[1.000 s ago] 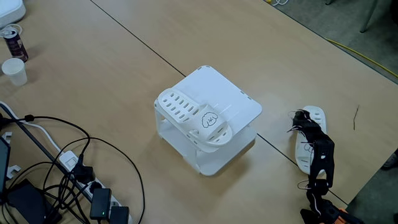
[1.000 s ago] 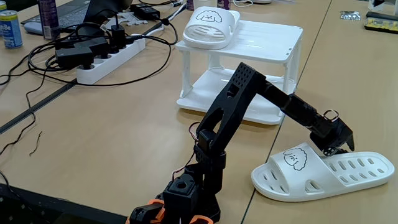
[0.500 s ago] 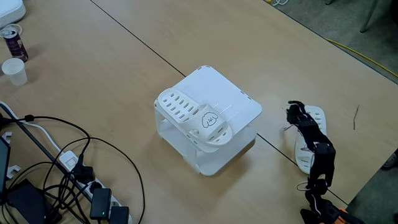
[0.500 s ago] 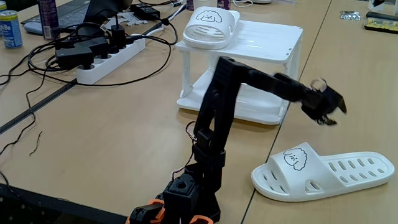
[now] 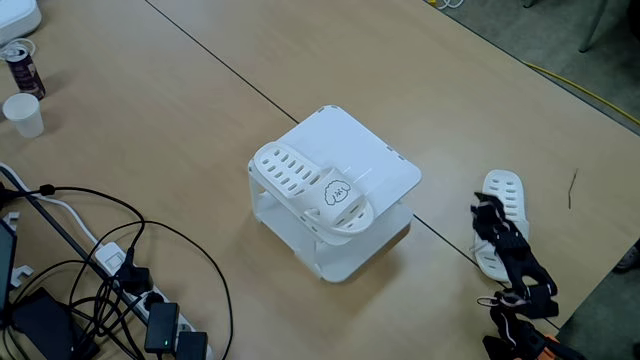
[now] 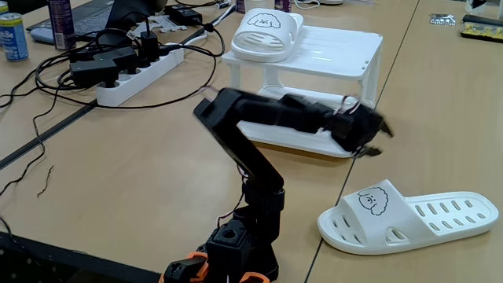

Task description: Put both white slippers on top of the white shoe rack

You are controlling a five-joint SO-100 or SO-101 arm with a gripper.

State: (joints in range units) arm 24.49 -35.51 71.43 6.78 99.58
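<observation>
Claw blurred, open or clenched unclear, holding nothing, hovers above the loose slipper, which lies flat near the bench's front edge, long axis left-right; other slipper already tops the rack.

One slipper lying atop the shoe rack, another slipper lying on the table beside the arm, power strip sitting left of rack

Bright, even indoor light, soft shadows; the moving arm is blurred.
</observation>
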